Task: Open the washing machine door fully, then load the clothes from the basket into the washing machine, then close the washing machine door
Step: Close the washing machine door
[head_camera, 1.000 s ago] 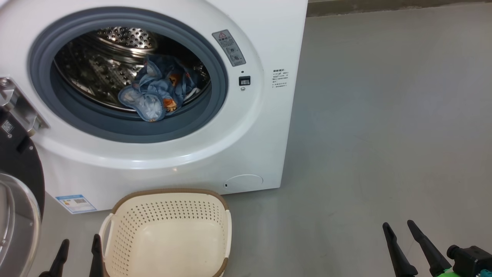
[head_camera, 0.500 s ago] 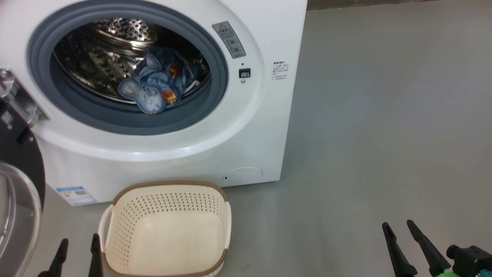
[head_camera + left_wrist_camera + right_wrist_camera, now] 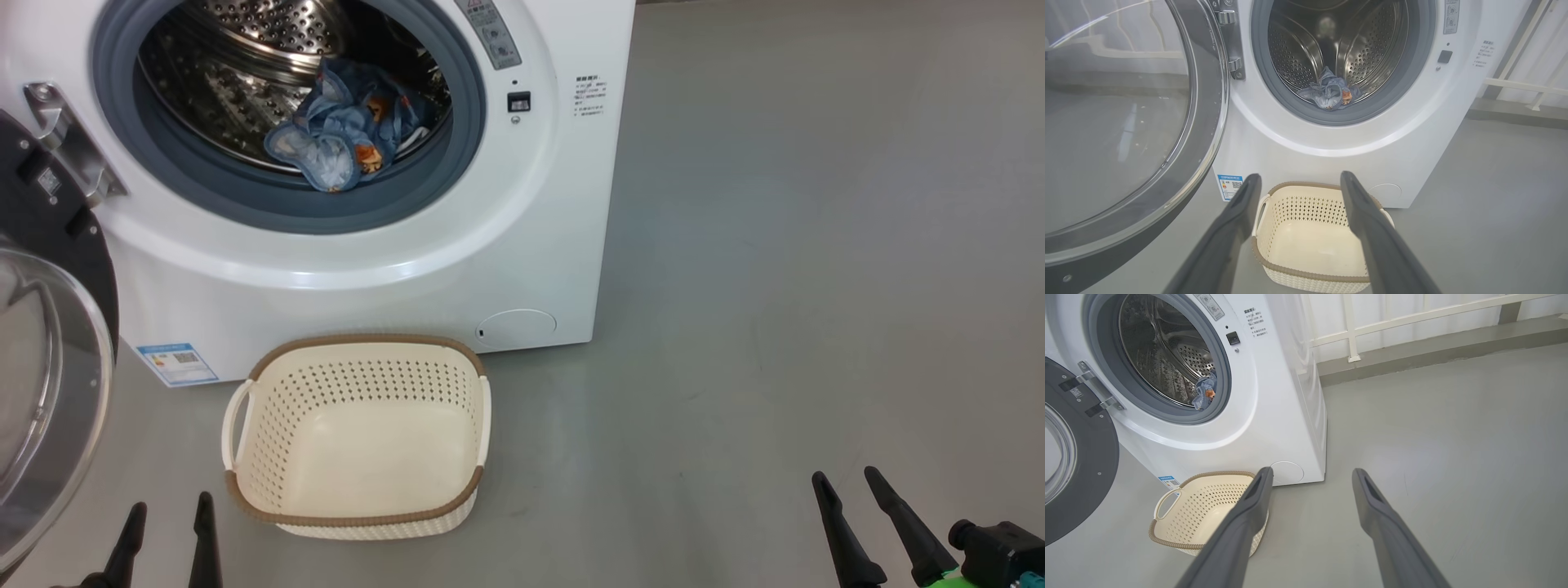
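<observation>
Blue clothes (image 3: 343, 139) lie ahead; left tool (image 3: 171, 502) and right tool (image 3: 845, 475) are spread, empty. Best push the washing machine door (image 3: 57, 376), beside the left tool, at its free edge.

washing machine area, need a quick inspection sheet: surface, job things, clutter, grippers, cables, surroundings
surface: grey floor, smooth, a few faint marks
washing machine: white front-loader, drum exposed
washing machine door: swung wide open at the left on its hinge
clothes: light blue bundle in the drum, near the front lip
basket: on the floor in front of the machine, nothing in it
clutter: nothing seen
grippers: left gripper and right gripper both open, holding nothing, low and apart from the basket and the machine
cables: no loose cable seen; black fitting beside the right gripper
surroundings: white railing on a raised grey kerb beyond the machine
</observation>
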